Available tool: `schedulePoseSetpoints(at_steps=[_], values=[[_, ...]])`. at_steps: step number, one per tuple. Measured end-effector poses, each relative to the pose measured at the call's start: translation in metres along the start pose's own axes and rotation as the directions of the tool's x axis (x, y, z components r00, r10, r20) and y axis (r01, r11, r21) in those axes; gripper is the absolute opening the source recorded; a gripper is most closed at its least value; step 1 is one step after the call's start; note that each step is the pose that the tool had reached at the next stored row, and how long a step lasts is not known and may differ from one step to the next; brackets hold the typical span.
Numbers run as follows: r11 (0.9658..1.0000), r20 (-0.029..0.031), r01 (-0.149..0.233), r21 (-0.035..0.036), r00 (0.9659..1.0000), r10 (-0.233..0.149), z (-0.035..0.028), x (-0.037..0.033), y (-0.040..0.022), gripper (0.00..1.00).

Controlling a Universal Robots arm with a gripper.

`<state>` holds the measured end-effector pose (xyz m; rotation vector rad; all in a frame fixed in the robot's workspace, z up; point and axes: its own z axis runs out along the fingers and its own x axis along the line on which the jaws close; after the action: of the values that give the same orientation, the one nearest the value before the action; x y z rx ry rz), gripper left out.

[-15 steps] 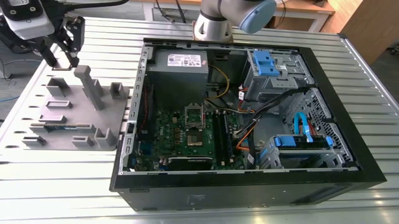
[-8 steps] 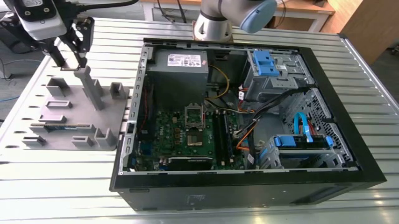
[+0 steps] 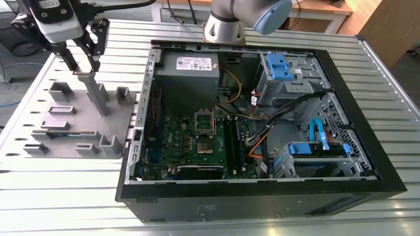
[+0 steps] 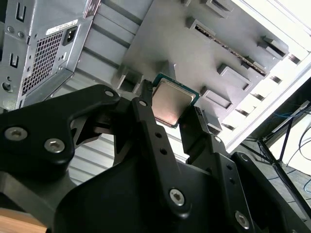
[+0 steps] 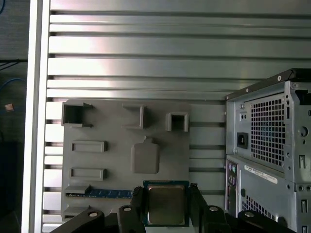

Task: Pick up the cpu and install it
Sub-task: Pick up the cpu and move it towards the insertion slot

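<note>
- The gripper (image 3: 82, 61) is closed on the cpu (image 4: 170, 102), with one black finger (image 4: 146, 104) against one edge of the chip and the other against the opposite edge.
- In the first wrist view the cpu (image 5: 165, 204) sits flat between the fingers, its dull silver top facing the camera and a thin green border around it.
- The chip hangs over the grey fixture tray (image 3: 66, 128) and appears to be clear of it.
- The tray lies on the ribbed metal surface (image 5: 146, 48), and it carries several raised holders and slots.
- A memory stick (image 5: 104, 193) lies in one of the tray's long slots, near the cpu.
- In the exterior view the open computer case (image 3: 262, 196) stands just beside the tray, on the exterior view's right.
- The green motherboard (image 3: 190, 142) lies inside the case, well apart from the gripper.
</note>
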<state>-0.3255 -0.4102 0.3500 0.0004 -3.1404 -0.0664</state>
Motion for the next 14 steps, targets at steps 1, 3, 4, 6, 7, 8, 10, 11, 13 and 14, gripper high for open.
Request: schedulePoseSetpoints(at_steps=[1, 3, 4, 6, 7, 8, 10, 11, 13, 14], values=[[1.0, -0.0001, 0.0, 0.0, 1.0, 0.0, 0.0, -0.0018, 0.0, 0.47], [1.0, -0.0001, 0.0, 0.0, 1.0, 0.0, 0.0, -0.0055, 0.0, 0.47], [1.0, 0.0, 0.0, 0.0001, 1.0, 0.0, 0.0, -0.0074, 0.0, 0.47], [1.0, 0.0, 0.0, 0.0, 1.0, 0.0, 0.0, -0.0112, 0.0, 0.47], [1.0, 0.0, 0.0, 0.0, 1.0, 0.0, 0.0, -0.0133, 0.0, 0.47], [1.0, 0.0, 0.0, 0.0, 1.0, 0.0, 0.0, -0.0152, 0.0, 0.47], [1.0, -0.0001, 0.0, 0.0001, 1.0, 0.0, -0.0001, -0.019, 0.0, 0.47], [1.0, 0.0, 0.0, 0.0, 1.0, 0.0, 0.0, -0.0209, 0.0, 0.47], [1.0, -0.0001, 0.0, 0.0, 1.0, 0.0, 0.0, -0.0248, 0.0, 0.47], [1.0, -0.0001, 0.0, 0.0001, 1.0, 0.0, -0.0001, -0.0267, 0.0, 0.47]])
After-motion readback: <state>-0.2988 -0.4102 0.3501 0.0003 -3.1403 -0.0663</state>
